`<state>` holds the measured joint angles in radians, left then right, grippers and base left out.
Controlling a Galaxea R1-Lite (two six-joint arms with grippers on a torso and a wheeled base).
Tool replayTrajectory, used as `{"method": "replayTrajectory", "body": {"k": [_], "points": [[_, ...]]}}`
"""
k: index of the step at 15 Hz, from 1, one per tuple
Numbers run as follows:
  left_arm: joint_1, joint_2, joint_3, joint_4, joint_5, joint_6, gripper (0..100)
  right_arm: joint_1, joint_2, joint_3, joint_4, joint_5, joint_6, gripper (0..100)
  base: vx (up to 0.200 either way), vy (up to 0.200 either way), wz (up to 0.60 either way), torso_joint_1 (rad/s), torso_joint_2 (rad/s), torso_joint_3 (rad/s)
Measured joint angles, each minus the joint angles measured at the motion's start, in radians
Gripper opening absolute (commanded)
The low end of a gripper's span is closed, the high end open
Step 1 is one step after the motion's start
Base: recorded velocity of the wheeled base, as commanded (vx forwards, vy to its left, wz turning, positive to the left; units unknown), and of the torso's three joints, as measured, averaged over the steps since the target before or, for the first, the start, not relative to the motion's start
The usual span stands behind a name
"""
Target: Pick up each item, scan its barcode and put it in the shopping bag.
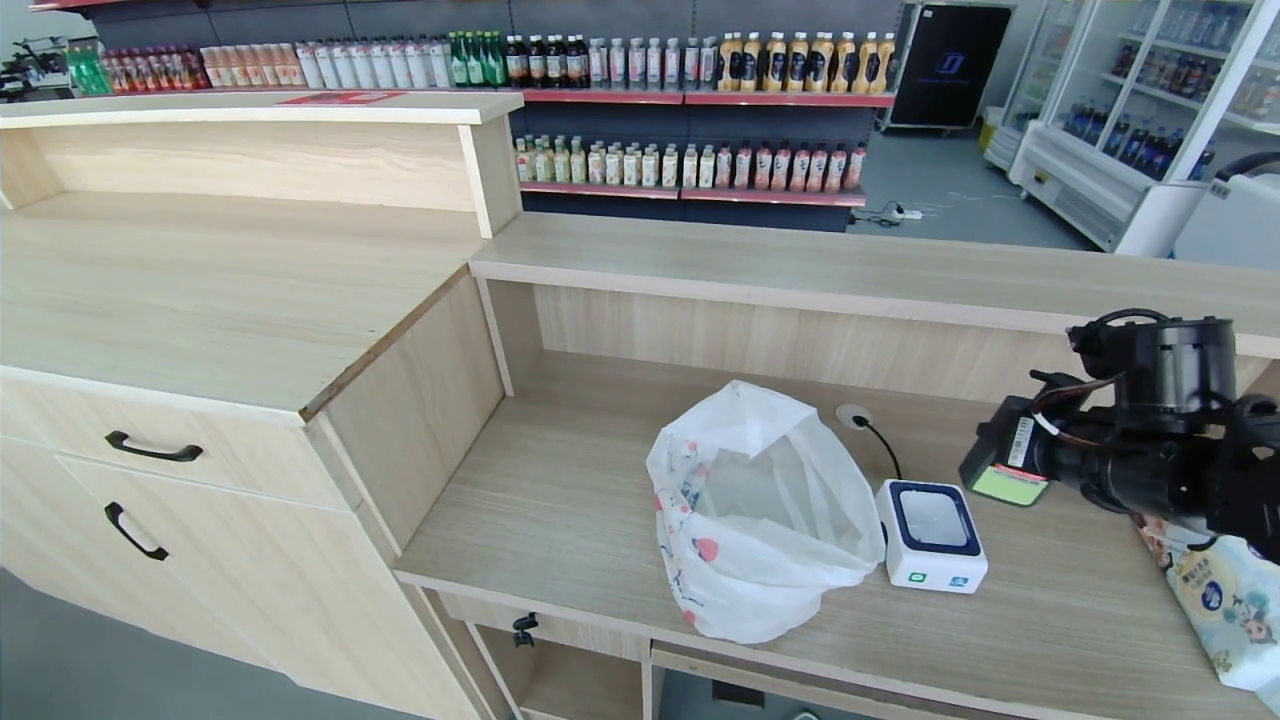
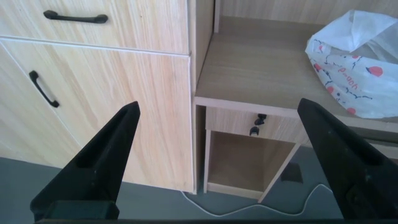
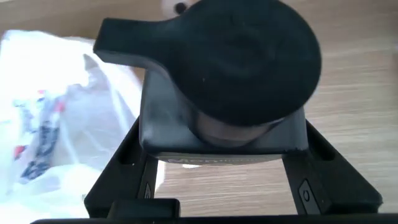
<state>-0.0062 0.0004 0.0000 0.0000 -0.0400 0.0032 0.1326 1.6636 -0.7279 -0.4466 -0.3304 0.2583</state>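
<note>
A black container (image 1: pixel 1003 450) with a white barcode label and a green end hangs above the desk, just right of the scanner (image 1: pixel 932 535); my right gripper (image 1: pixel 1012 455) is shut on it. Seen from the right wrist, the container's round black lid (image 3: pixel 224 68) sits between the fingers (image 3: pixel 127 165), over the wooden desk. The white shopping bag (image 1: pixel 757 515) stands open left of the scanner, also seen as the bag (image 3: pixel 50 124) and the bag (image 2: pixel 354 62). My left gripper (image 2: pixel 217 143) hangs open and empty, in front of the cabinet, above desk height.
A soft printed pack (image 1: pixel 1225 600) lies at the desk's right front edge. The scanner's cable runs to a grommet (image 1: pixel 853 415). A raised counter (image 1: pixel 220 290) with drawers stands left. A locked drawer (image 2: pixel 256 123) sits under the desk edge.
</note>
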Motion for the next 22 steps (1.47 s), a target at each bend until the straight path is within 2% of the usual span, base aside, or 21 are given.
{"method": "replayTrajectory", "body": {"k": [1, 2, 6, 11, 13, 17, 19, 22], "points": [[0.000, 0.000, 0.000, 0.000, 0.000, 0.000, 100, 0.010, -0.032, 0.019, 0.007, -0.096, -0.067, 0, 0.000, 0.000, 0.00, 0.000, 0.00, 0.000], [0.000, 0.000, 0.000, 0.000, 0.000, 0.000, 100, 0.014, -0.065, 0.041, 0.007, -0.138, -0.152, 0, 0.000, 0.000, 0.00, 0.000, 0.00, 0.000], [0.000, 0.000, 0.000, 0.000, 0.000, 0.000, 100, 0.006, -0.136, 0.089, -0.036, -0.124, -0.234, 0, 0.000, 0.000, 0.45, 0.001, 0.00, 0.003], [0.000, 0.000, 0.000, 0.000, 0.000, 0.000, 100, -0.001, -0.083, 0.086, -0.168, 0.105, -0.293, 0, 0.000, 0.000, 0.12, 0.000, 0.00, 0.000], [0.001, 0.000, 0.000, 0.000, 0.000, 0.000, 100, -0.022, -0.005, 0.089, -0.285, 0.206, -0.355, 0, 0.000, 0.000, 0.00, 0.000, 0.00, 0.000], [0.000, 0.000, 0.000, 0.000, 0.000, 0.000, 100, -0.052, 0.160, 0.097, -0.453, 0.285, -0.445, 0, 0.000, 0.000, 0.00, 0.000, 0.00, 0.000], [0.000, 0.000, 0.000, 0.000, 0.000, 0.000, 100, -0.048, 0.236, 0.100, -0.479, 0.312, -0.450, 0, 0.000, 0.000, 0.00, 0.000, 0.00, 0.000], [0.000, 0.000, 0.000, 0.000, 0.000, 0.000, 100, -0.048, 0.294, 0.100, -0.498, 0.444, -0.452, 0, 0.000, 0.000, 0.00, 0.000, 0.00, 0.000]]}}
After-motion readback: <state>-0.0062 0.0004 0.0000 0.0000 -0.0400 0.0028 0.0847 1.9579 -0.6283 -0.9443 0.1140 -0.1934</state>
